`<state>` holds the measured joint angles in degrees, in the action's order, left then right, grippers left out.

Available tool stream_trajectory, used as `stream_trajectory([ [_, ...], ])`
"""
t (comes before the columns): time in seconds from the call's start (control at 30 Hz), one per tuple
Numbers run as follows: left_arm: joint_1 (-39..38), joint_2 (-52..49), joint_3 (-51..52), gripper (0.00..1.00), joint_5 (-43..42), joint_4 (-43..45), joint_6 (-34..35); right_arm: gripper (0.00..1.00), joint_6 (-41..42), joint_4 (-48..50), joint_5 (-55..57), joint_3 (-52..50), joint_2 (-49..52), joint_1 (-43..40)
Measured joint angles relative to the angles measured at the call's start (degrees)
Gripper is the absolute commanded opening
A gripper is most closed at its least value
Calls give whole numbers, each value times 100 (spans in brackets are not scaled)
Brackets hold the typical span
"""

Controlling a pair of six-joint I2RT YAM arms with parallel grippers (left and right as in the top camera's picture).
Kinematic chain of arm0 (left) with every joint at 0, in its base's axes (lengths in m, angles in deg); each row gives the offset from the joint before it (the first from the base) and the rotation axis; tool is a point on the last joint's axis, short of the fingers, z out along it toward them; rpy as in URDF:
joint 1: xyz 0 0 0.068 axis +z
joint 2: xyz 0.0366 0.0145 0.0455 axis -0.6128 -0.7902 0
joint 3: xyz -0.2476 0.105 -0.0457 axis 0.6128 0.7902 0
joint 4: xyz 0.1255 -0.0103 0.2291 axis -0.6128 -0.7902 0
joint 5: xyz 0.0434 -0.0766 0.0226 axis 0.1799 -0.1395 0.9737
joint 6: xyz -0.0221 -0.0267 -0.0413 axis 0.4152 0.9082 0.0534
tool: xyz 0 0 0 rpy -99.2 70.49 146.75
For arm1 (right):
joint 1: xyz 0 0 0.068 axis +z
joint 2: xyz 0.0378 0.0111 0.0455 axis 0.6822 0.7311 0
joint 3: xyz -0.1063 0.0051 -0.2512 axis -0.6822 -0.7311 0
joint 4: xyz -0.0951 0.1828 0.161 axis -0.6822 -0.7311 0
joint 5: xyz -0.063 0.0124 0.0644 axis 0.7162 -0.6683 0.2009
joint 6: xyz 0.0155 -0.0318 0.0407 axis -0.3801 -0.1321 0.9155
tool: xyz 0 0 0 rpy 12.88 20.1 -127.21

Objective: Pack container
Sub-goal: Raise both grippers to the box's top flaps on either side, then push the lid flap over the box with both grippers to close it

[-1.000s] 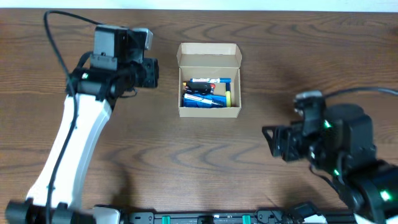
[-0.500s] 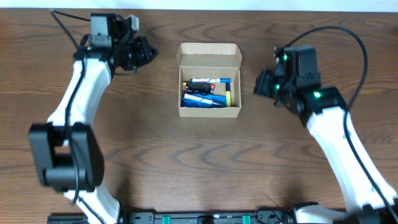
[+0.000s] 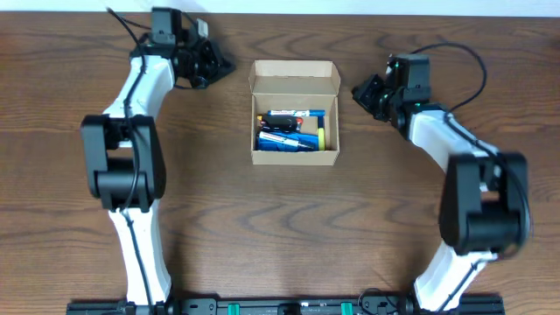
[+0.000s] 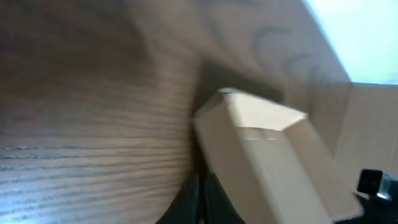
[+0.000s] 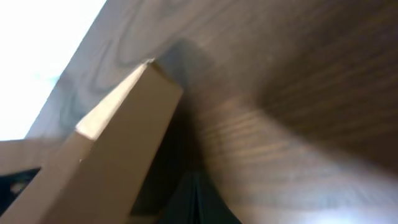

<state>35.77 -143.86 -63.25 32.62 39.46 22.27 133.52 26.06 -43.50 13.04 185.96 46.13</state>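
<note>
The container [image 3: 295,158], a tan cardboard box, sits open at the table's middle back with its flap lid standing at the far side. Blue, black and yellow pens [image 3: 291,131] lie inside it. My left gripper [image 3: 224,64] is shut and empty, just left of the box's back left corner. My right gripper [image 3: 359,91] is shut and empty, just right of the back right corner. The left wrist view shows a box corner [image 4: 261,143] close above the closed gripper [image 4: 200,202]. In the right wrist view a box corner [image 5: 118,143] lies left of the closed gripper [image 5: 196,199].
The dark wooden table [image 3: 289,227] stretches in front of the box. Its far edge [image 3: 350,12] runs close behind the box and both grippers. Cables trail from both arms near that edge.
Both arms have swung toward the table's far edge and now flank the box's back corners. The right arm came up from the near right side and its gripper closed.
</note>
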Motion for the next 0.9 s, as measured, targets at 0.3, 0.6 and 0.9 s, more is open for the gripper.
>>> stream_trajectory([
  [0.3,-48,-479,2,6,-433,179,153,1,935,1314,-660,4,1082,-4],
  [0.6,-323,-479,-2,6,-778,457,173,1,1182,1364,-1019,431,1322,262],
  [0.9,-302,-479,-48,6,-1189,573,144,1,1123,1773,-1403,450,1322,260],
])
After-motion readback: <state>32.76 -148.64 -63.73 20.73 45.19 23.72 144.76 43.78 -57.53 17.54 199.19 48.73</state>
